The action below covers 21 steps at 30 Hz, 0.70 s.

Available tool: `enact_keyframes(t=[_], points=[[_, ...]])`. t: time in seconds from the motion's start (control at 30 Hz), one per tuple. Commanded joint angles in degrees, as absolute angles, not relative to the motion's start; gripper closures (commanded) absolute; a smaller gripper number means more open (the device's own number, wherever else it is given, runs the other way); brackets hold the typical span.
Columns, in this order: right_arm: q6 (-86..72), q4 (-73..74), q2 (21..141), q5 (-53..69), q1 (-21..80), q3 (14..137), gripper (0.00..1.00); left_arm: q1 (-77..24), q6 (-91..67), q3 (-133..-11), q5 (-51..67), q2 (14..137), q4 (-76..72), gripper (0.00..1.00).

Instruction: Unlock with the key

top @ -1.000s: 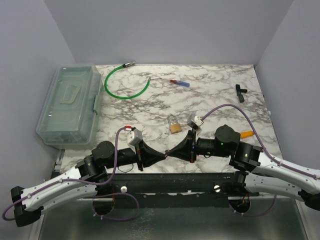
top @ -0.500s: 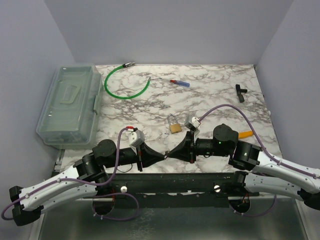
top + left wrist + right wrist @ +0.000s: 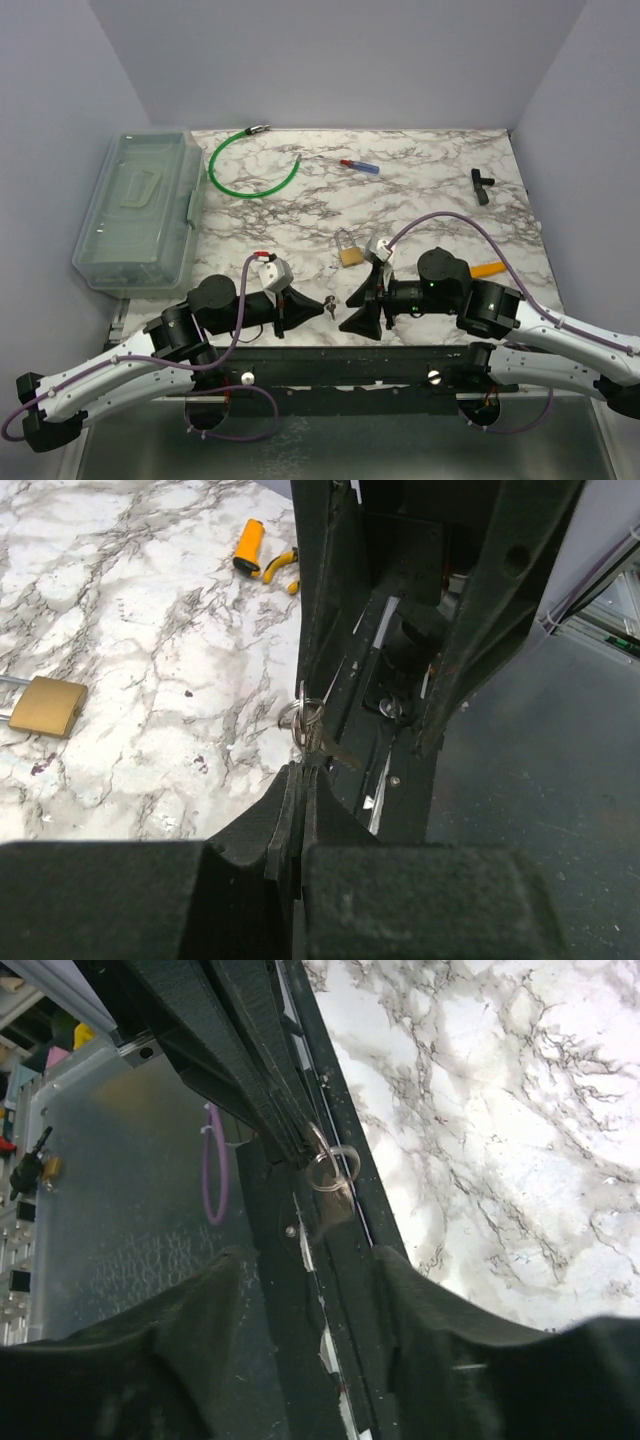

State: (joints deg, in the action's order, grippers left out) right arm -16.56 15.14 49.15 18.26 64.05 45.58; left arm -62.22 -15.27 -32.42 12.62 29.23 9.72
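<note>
A brass padlock lies on the marble table just beyond both grippers; it also shows in the left wrist view. My left gripper is shut on the small key, whose ring and blade stick out past the fingertips. In the left wrist view the left gripper has its jaws pressed together. My right gripper faces it, open, its fingers spread to either side of the key. From the right wrist the key ring hangs ahead of the right gripper, untouched by its fingers.
A clear plastic box stands at the table's left edge. A green cable, a red-and-blue screwdriver and a black part lie at the back. An orange tool lies by the right arm. The table's black front rail is below the grippers.
My right gripper has opened and let go of the key. The left gripper keeps hold of it, and the two grippers have drawn slightly apart.
</note>
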Motion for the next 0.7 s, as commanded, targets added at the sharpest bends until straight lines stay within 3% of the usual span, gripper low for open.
enact_keyframes(t=[0.0, 0.17, 0.67], points=[[-14.87, 17.37, 47.21, 13.82, 64.34, 48.24, 0.32, -62.05, -14.00, -35.00, 10.66, 30.48, 12.93, 1.00], [-10.80, 13.46, 44.86, 6.81, 64.38, 45.81, 0.32, -62.05, -16.42, -37.80, 11.13, 35.34, 18.18, 1.00], [-6.02, 3.17, 48.64, 23.85, 64.38, 45.58, 0.33, -62.72, -25.90, -50.79, 20.66, 44.91, 33.81, 1.00]])
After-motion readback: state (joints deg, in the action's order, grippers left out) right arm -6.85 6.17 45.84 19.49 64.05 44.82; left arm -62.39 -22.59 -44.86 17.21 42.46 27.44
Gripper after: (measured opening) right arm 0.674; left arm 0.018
